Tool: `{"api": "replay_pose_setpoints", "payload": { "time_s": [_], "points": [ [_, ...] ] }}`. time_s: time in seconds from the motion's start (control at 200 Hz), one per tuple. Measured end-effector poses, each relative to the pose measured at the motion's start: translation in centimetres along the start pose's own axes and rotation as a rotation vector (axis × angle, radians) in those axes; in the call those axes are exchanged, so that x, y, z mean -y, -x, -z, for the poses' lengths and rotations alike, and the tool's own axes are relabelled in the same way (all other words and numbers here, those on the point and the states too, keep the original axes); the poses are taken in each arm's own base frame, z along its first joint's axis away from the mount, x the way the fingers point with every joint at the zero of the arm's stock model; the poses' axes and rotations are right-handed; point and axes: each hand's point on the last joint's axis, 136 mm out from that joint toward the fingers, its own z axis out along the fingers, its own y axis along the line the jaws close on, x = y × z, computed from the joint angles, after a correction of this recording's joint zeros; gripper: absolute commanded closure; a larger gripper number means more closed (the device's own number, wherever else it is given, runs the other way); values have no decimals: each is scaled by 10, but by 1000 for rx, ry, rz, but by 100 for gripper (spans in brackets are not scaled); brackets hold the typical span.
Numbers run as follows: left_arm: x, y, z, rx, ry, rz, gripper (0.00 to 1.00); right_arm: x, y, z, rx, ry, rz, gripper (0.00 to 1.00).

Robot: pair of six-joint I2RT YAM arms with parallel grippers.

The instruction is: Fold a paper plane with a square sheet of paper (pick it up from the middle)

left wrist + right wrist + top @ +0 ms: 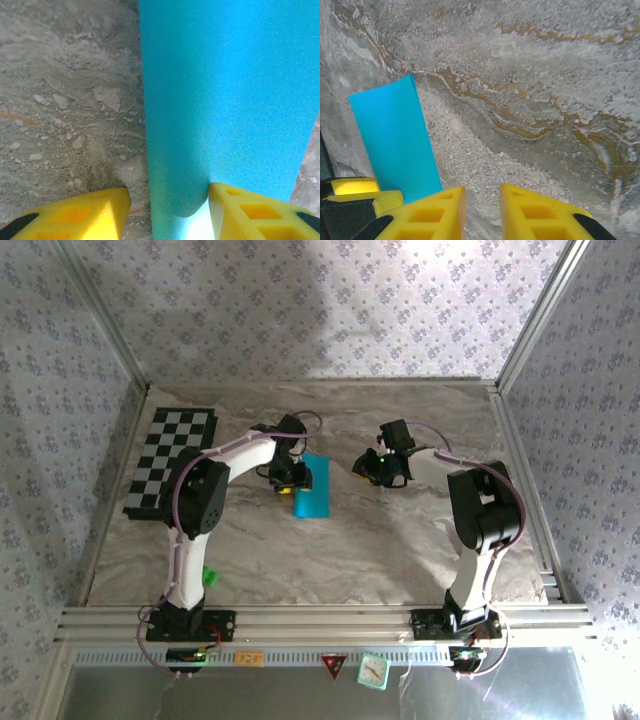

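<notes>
The square sheet of paper (314,488) lies on the table as a narrow cyan-blue rectangle, folded flat. My left gripper (287,480) is low over its left edge. In the left wrist view the paper (225,90) runs up between the yellow fingers (75,215); the right finger rests against it and the left finger stands clear, so the left gripper (170,212) is open. My right gripper (376,469) hovers to the right of the sheet, apart from it. The right gripper (482,210) shows a narrow bare gap, with the paper (395,140) off to its left.
A black-and-white checkerboard mat (170,460) lies at the far left. A small green block (210,575) sits by the left arm's base. Metal frame rails (520,470) border the marbled table on the sides and at the near edge.
</notes>
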Motion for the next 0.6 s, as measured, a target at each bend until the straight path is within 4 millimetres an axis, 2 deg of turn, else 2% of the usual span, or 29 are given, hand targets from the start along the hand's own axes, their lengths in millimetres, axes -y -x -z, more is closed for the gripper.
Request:
{"api": "replay_pose_setpoints", "payload": {
  "time_s": [0.37, 0.6],
  "points": [
    [-1, 0, -1, -8, 15, -6, 50, -9, -7, -6, -21, 11, 25, 74],
    [-1, 0, -2, -13, 17, -1, 50, -35, -23, -16, -69, 62, 97, 78]
  ]
}}
